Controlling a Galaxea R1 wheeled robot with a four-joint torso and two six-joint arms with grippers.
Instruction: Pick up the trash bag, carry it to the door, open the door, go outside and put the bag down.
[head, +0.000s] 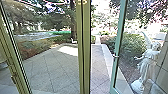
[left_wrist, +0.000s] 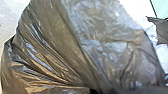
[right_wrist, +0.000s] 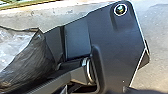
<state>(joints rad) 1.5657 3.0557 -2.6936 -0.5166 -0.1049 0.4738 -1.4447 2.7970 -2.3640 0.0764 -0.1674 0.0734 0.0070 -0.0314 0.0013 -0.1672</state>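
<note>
pale marks (head: 82, 2) on door frame (head: 85, 47), cut off, unreadable

Looks out through a tall glass pane (head: 35, 62) onto a yard paved in square slabs (head: 57, 72), grey, with a patch of bright sunlight (head: 68, 50) near the far edge. Is split from a narrower gap by an upright yellow-green post (head: 84, 47). Opens there beside a green-framed glass door (head: 117, 50), with more paving and a pale kerb (head: 108, 58) leading off past leafy shrubs (head: 132, 45). Stands a white statue (head: 147, 65) of a draped figure at the right, near a smooth grey wall (head: 163, 57). Spreads trees (head: 57, 17) across the back against glaring daylight. Shows sunlit grey ground (right_wrist: 157, 30) in the right wrist view.
</note>
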